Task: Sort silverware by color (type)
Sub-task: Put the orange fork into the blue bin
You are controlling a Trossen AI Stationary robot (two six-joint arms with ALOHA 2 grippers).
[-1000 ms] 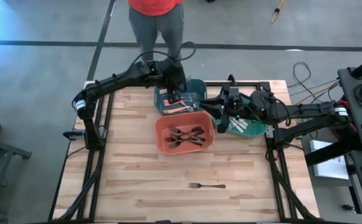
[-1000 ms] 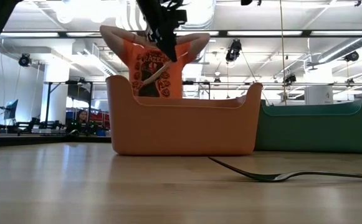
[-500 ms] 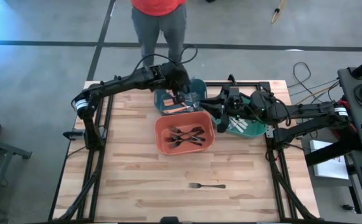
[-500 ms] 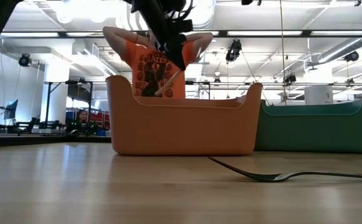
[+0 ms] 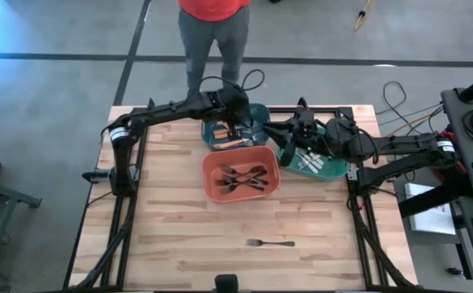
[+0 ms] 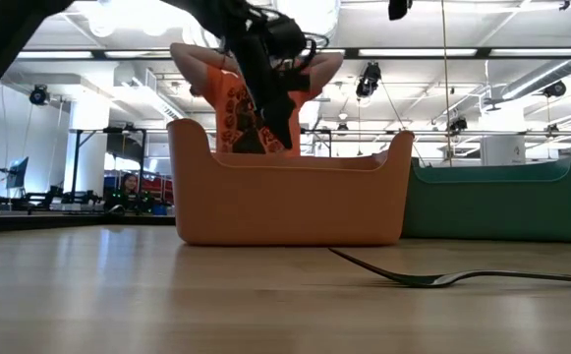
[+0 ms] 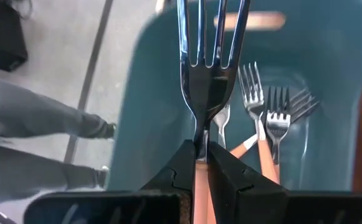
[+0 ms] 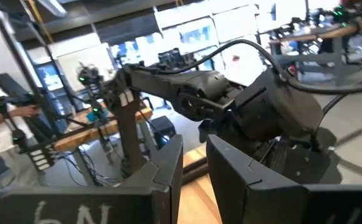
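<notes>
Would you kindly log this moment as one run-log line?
left claw: shut on orange fork, over teal bin | right claw: empty, over green bin | black fork: on table

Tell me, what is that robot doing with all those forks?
It is sorting forks by kind. The left hand is shut on an orange-handled fork, holding it over the teal bin where other orange-handled forks lie. Black forks fill the orange bin. One black fork waits on the table. The right hand hangs above the green bin.
</notes>
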